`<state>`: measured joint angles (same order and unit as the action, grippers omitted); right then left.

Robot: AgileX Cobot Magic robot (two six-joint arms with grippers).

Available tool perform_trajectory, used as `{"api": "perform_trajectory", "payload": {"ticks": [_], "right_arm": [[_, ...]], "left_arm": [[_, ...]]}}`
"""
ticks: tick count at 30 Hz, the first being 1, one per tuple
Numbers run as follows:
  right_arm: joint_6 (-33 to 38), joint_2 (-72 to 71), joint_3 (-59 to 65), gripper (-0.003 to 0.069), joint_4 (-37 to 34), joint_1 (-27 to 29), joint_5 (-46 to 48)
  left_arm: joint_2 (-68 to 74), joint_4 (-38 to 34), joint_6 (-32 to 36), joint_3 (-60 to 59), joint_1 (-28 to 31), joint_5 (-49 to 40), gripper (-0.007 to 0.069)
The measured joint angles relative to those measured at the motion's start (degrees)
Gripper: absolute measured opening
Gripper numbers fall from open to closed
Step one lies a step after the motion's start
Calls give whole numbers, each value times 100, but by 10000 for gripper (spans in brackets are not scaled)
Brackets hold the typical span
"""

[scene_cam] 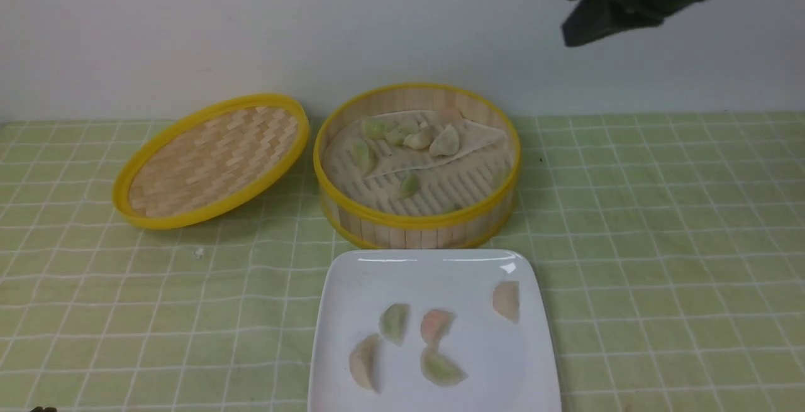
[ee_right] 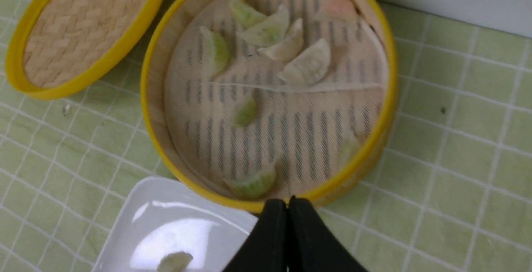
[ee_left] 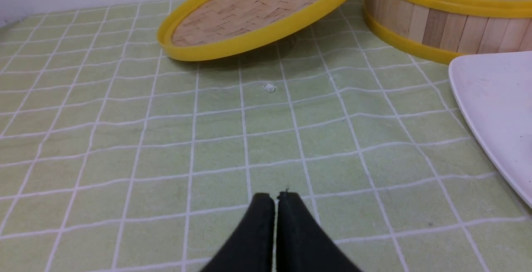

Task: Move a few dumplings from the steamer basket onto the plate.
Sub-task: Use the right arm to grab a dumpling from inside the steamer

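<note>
The steamer basket (scene_cam: 416, 222) stands at the table's middle back with several dumplings (scene_cam: 445, 141) on its pale liner; it also shows in the right wrist view (ee_right: 376, 139), with its dumplings (ee_right: 307, 66). The white square plate (scene_cam: 434, 273) lies in front of it and holds several dumplings (scene_cam: 436, 326). My right gripper (ee_right: 287, 200) is shut and empty, raised high above the table at the upper right of the front view (scene_cam: 575, 9). My left gripper (ee_left: 275, 196) is shut and empty, low over the cloth at the front left, away from the plate (ee_left: 494, 101).
The shallow woven lid (scene_cam: 210, 160) leans beside the basket on its left. A small white crumb (scene_cam: 199, 252) lies on the green checked cloth. A white wall runs close behind the basket.
</note>
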<state>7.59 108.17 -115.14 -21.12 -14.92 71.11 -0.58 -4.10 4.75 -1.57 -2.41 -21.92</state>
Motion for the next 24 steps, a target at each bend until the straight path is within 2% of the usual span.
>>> {"api": "perform_trajectory", "payload": {"ticks": [2, 7, 16, 21, 24], "right_arm": [[-172, 611, -901, -13, 141, -192, 40], [-627, 1612, -2112, -12, 828, -612, 62], [-1264, 2495, -2014, 10, 1909, -1017, 107], [-1385, 2653, -1976, 102, 2112, -1021, 102], [-1465, 2652, -1819, 198, 2289, -1021, 90]], "left_arm": [[0, 0, 0, 0, 0, 0, -6], [0, 0, 0, 0, 0, 0, -6], [0, 0, 0, 0, 0, 0, -6], [0, 0, 0, 0, 0, 0, -6], [0, 0, 0, 0, 0, 0, -6]]}}
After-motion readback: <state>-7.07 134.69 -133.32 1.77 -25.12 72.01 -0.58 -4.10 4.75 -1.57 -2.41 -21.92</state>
